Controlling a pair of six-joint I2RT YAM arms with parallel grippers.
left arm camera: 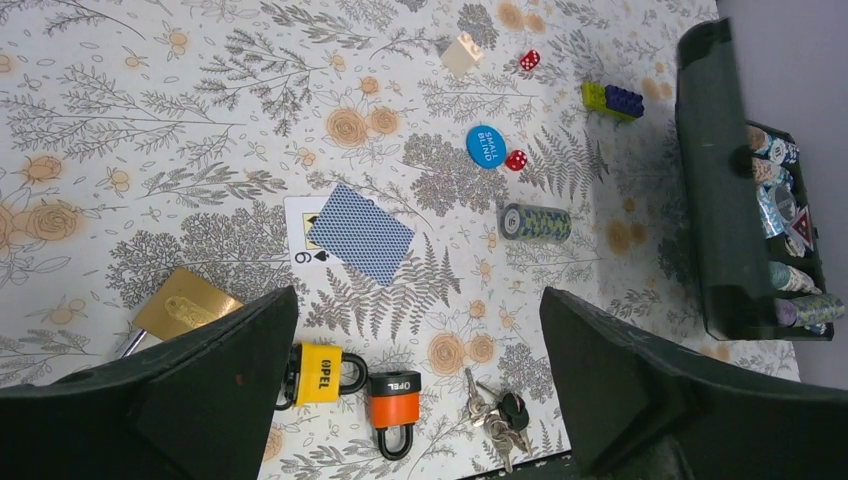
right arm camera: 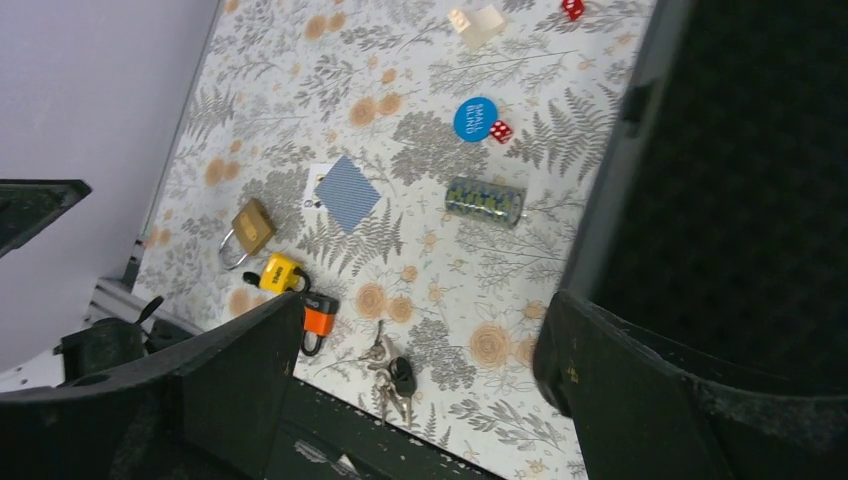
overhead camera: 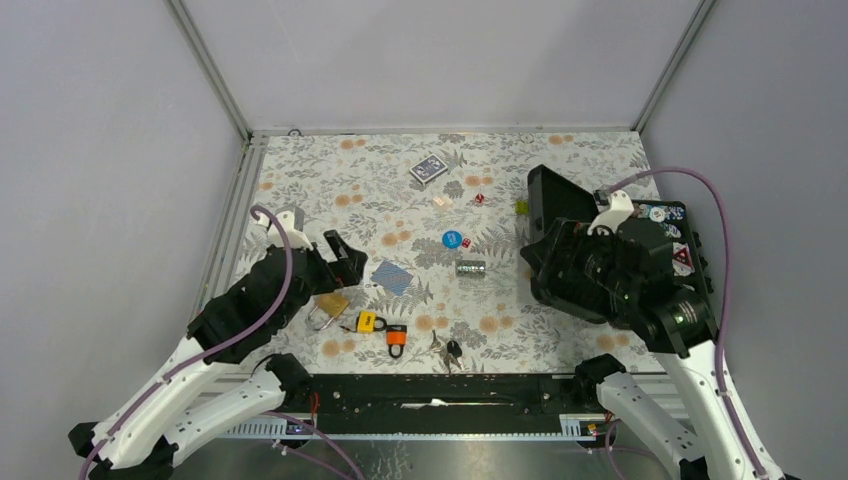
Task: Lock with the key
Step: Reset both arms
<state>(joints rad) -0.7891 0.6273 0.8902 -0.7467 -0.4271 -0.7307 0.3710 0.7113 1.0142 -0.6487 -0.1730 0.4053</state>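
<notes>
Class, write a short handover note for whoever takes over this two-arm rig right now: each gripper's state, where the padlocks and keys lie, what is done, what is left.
Left gripper: open, empty, above the padlocks.
Right gripper: open, empty, raised over the table's right side.
Square brass padlock, yellow padlock and orange padlock lie in a row near the front edge. The bunch of metal keys with a black head lies just right of them, apart.
Done: a key is in the yellow padlock.
Left: grasp that key, turn.
</notes>
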